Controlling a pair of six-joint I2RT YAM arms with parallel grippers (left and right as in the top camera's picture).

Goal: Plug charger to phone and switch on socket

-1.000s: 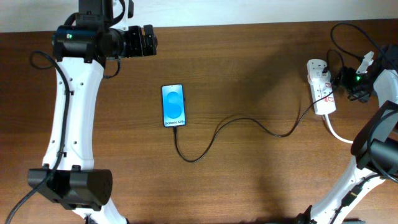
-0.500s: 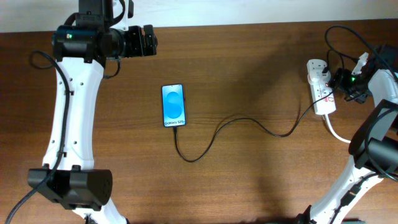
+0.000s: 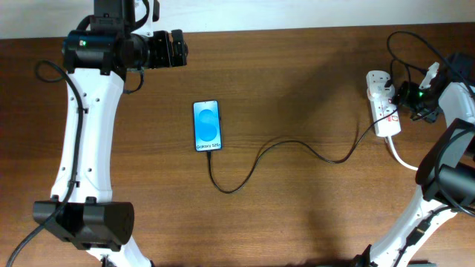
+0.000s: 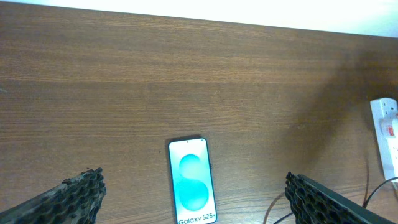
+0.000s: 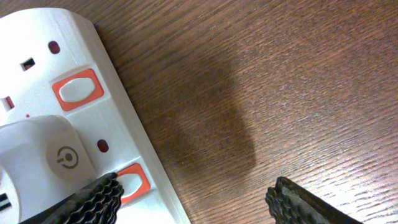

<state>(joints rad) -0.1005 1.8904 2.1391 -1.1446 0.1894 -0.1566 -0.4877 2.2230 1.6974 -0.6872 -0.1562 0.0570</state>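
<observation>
The phone (image 3: 208, 126) lies flat at the table's middle left with its blue screen lit; the left wrist view shows the phone (image 4: 191, 183) too. The thin black charger (image 3: 289, 142) runs from the phone's bottom edge in a loop rightwards to the white socket (image 3: 382, 104). My left gripper (image 3: 178, 48) hangs open above and behind the phone, touching nothing. My right gripper (image 5: 196, 193) is open at the socket (image 5: 118, 130). Its left finger (image 5: 93, 199) rests at the edge of a red switch (image 5: 132, 180), beside a white adapter (image 5: 43, 162).
A second red switch (image 5: 78, 89) sits farther along the strip. A thick white cord (image 3: 404, 159) leaves the socket toward the right edge. The table's far edge (image 4: 199, 15) meets a white wall. Bare wood lies right of the strip under my right finger (image 5: 305, 202).
My right gripper has barely moved at the socket's side. The left arm, the phone and the cable have not moved.
</observation>
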